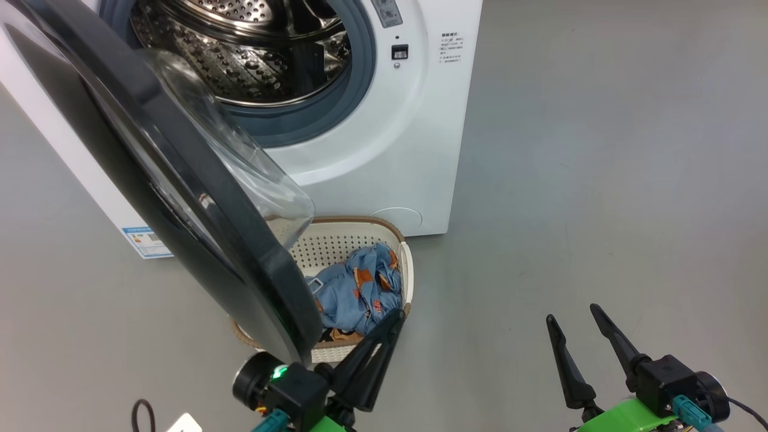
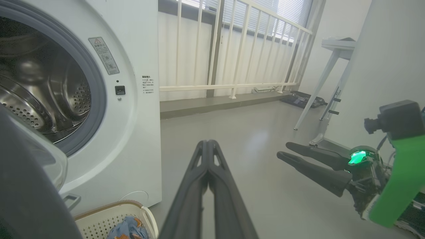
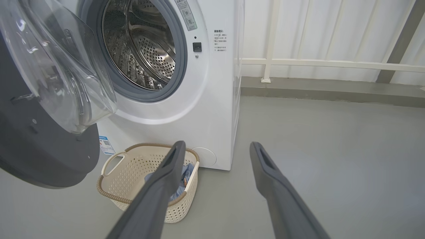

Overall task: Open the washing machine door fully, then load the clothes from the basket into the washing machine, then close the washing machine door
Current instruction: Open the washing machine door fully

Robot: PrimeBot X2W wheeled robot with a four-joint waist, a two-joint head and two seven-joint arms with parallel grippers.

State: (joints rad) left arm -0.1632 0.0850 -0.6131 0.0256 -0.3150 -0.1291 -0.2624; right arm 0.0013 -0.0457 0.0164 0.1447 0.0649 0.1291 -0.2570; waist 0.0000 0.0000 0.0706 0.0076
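Note:
The white washing machine (image 1: 384,150) (image 2: 139,132) (image 3: 212,109) stands with its steel drum (image 1: 252,54) (image 3: 142,43) exposed. Its black-rimmed door (image 1: 180,198) (image 3: 43,146) hangs partly open, swung out over the cream basket (image 1: 360,240) (image 3: 132,172). Light blue clothes (image 1: 360,288) (image 3: 184,176) with orange prints lie in the basket. My left gripper (image 1: 393,315) (image 2: 207,142) is shut and empty, its tips at the basket's near right rim, close beside the door's lower edge. My right gripper (image 1: 573,315) (image 3: 215,146) stands open and empty over bare floor to the right.
Grey floor (image 1: 600,180) stretches to the right of the machine. A white railing (image 2: 232,49) (image 3: 332,63) and curtain run behind. A white table leg (image 2: 318,86) stands at the far right in the left wrist view. A dark cable (image 1: 143,414) lies at lower left.

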